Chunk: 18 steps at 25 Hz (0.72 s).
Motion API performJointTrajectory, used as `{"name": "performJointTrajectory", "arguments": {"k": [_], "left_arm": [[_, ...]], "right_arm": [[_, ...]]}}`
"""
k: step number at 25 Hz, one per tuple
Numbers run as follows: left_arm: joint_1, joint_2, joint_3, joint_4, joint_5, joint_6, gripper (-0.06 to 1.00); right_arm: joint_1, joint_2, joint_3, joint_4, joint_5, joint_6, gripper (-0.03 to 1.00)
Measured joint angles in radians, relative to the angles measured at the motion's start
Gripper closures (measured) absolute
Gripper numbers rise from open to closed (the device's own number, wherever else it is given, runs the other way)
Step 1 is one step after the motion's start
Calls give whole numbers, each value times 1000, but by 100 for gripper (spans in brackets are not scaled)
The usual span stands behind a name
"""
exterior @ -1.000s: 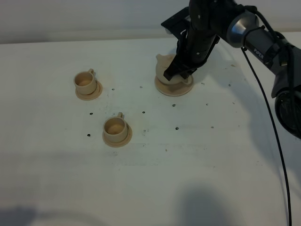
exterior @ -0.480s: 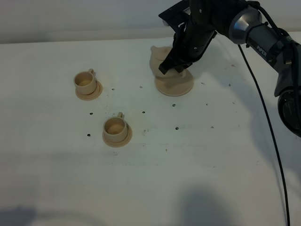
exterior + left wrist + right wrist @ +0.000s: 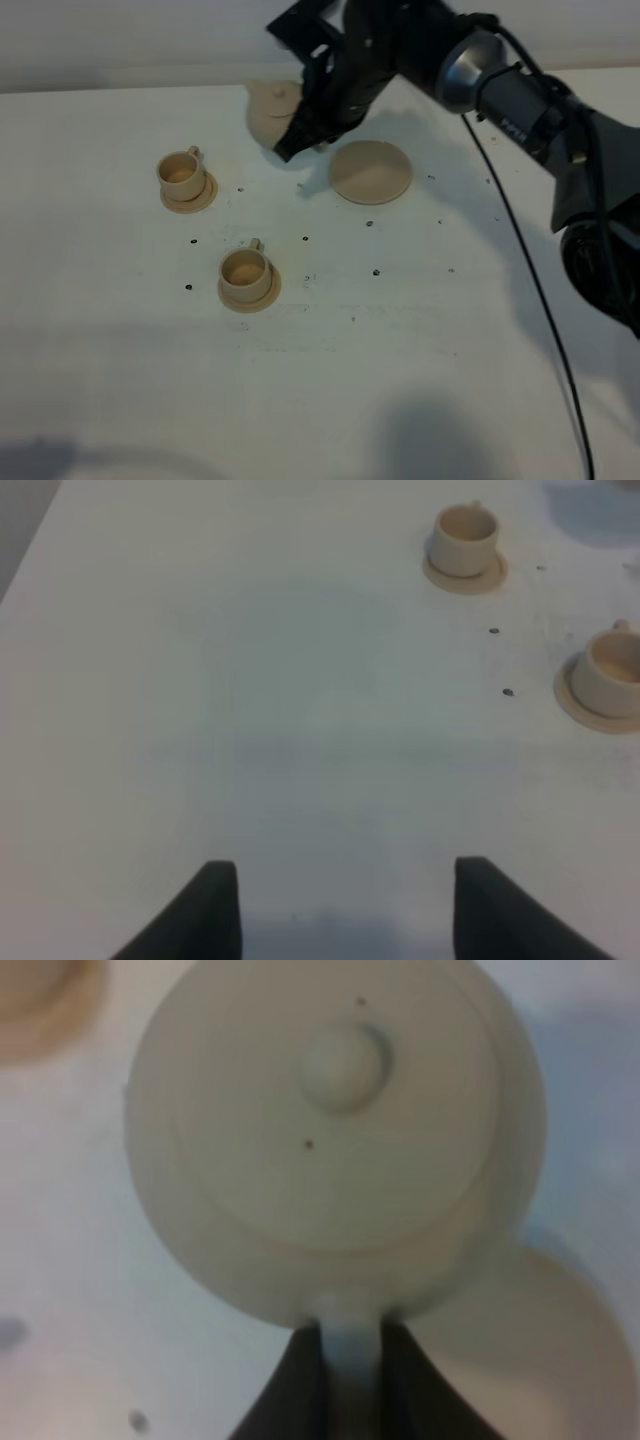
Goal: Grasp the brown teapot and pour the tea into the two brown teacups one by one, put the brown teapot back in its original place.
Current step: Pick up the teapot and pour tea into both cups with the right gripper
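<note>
- Right arm [image 3: 490,85]: stretched in from the right, passing above the large saucer [image 3: 371,172].
- Right pincer [image 3: 300,135]: clamped on the handle of the brown teapot [image 3: 272,112], which is upright, off the saucer and just to its left.
- Two teacups [image 3: 183,173] [image 3: 245,272]: further left of the saucer, on open counter [image 3: 450,350].
- Left pincer [image 3: 345,905]: fingers apart, holding nothing.

High camera over whole table [image 3: 450,380]; left wrist at a slant, teacups [image 3: 466,535] shared; right wrist tight above teapot [image 3: 330,1140].
</note>
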Motion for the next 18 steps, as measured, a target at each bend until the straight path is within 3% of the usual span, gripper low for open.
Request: {"name": "performJointTrajectory", "arguments": {"k": [11,18], "left_arm": [[0,0,0,0,0,0,47],[0,0,0,0,0,0,47]], "right_arm": [[130,58,0,-211,-108,-7,85],[142,95,0,-314,-150,-7,85]]}}
